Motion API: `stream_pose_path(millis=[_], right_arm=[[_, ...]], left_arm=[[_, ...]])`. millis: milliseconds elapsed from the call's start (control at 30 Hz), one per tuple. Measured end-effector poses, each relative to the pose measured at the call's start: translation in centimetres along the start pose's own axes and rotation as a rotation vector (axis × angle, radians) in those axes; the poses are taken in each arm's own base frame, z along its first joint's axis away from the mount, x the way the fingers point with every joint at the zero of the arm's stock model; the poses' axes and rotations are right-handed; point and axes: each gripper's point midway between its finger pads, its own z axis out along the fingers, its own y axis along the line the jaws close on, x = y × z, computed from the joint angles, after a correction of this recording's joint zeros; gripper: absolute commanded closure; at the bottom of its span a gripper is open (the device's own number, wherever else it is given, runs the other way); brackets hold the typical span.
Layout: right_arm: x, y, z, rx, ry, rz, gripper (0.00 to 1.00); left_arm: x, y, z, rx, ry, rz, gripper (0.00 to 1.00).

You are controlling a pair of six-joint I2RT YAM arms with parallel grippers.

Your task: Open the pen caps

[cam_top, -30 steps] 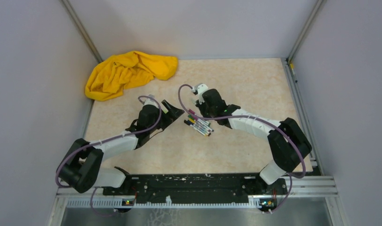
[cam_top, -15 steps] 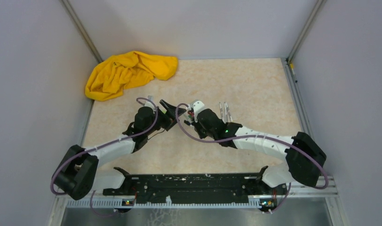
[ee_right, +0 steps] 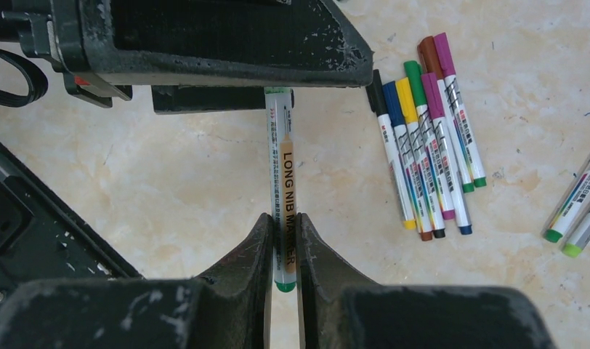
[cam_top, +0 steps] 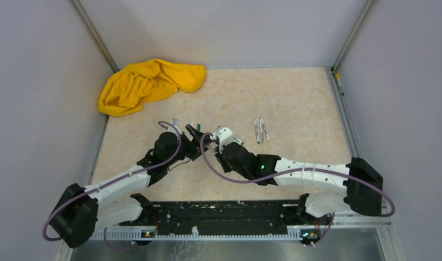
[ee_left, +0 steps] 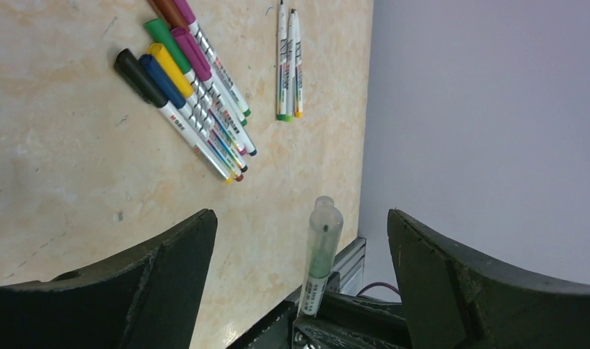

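My right gripper (ee_right: 283, 222) is shut on a white pen (ee_right: 281, 160) with a green tail end, held above the table. The pen's other end carries a clear cap (ee_left: 325, 229) over a green tip. That cap stands between the fingers of my open left gripper (ee_left: 301, 218), touching neither finger. In the top view both grippers meet left of centre, left gripper (cam_top: 196, 136) facing right gripper (cam_top: 210, 144). Several pens (ee_left: 197, 102) lie side by side on the table, each with its coloured pen cap (ee_right: 415, 83) on.
A few thinner pens (cam_top: 261, 130) lie apart to the right; the left wrist view shows three of them (ee_left: 288, 62). A crumpled yellow cloth (cam_top: 148, 81) lies in the far left corner. Grey walls close the table's sides and back.
My right arm has swung left and nearer with the pen, uncovering the thinner pens. My left gripper has come forward around the pen's capped end.
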Motion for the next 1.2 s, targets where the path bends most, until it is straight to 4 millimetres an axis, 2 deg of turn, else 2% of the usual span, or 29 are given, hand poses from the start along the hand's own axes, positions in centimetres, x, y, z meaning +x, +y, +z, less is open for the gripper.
stream_pose_path(millis=[333,500,667,900,1133,1200], right_arm=[[1.3,1.8,-1.1,0.010,0.012,-0.022,1.00],[1.7,2.5,-1.5,0.008,0.015,-0.031,1.00],[1.7,2.5,-1.6,0.019,0.012,-0.032,1.00],[2.5,2.1,-1.5,0.030,0.025,-0.039,1.00],[3.1,1.9,-1.7,0.033,0.035,-0.047,1.00],[2.9,1.9,-1.9,0.031,0.031,-0.047,1.00]], left_arm=[[0.5,1.0,-2.1,-0.009,-0.023,-0.016,0.19],[0.7,1.2,-2.2,-0.013,-0.032,-0.016,0.28],[1.3,1.5,-2.3,-0.020,-0.025,-0.014,0.37],[1.8,1.0,-2.5,-0.010,-0.022,-0.014,0.57],[2.3,1.0,-2.5,-0.011,-0.019,-0.001,0.66],[2.3,1.0,-2.5,-0.013,-0.020,0.001,0.72]])
